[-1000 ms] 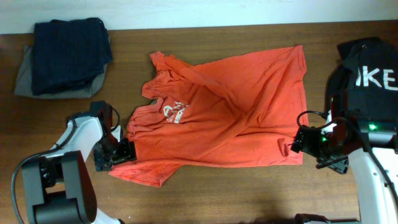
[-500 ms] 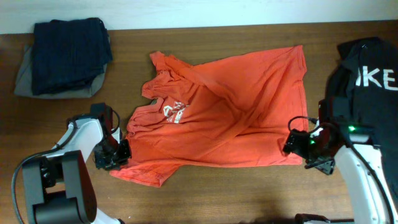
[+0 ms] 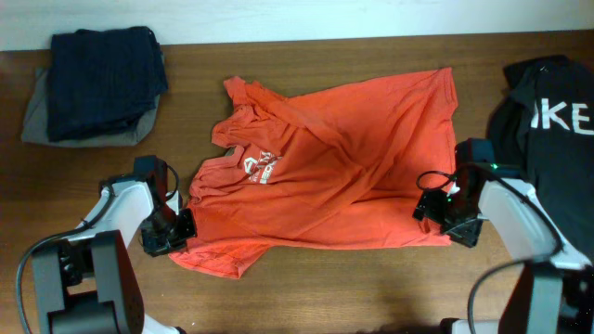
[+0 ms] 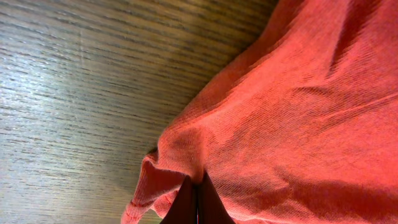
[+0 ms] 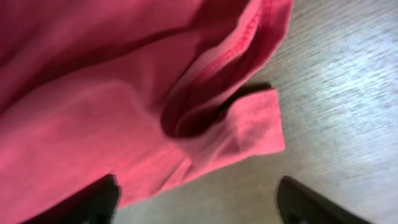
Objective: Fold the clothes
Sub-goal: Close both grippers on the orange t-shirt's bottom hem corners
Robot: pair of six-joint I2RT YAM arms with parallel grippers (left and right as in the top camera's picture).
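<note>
The clothes are an orange-red T-shirt (image 3: 343, 167) lying spread and wrinkled across the middle of the table, with its small white logo (image 3: 258, 169) facing up. My left gripper (image 3: 182, 228) sits at the shirt's lower left sleeve edge. In the left wrist view the left gripper (image 4: 196, 186) is shut, with a fold of the shirt (image 4: 292, 106) pinched between its dark tips. My right gripper (image 3: 434, 211) is at the shirt's lower right hem corner. The right wrist view shows the right gripper (image 5: 199, 202) open low over the wood, and the folded hem corner (image 5: 249, 130) lies just ahead of its fingers (image 5: 93, 199).
A stack of dark navy and grey garments (image 3: 97, 83) lies at the back left. A black garment with white lettering (image 3: 548, 121) lies at the right edge, close behind my right arm. The wooden table (image 3: 325, 278) shows bare along the front.
My left gripper has shut on the shirt's sleeve edge. The right gripper has moved left and down onto the hem corner, with its jaws a little narrower.
</note>
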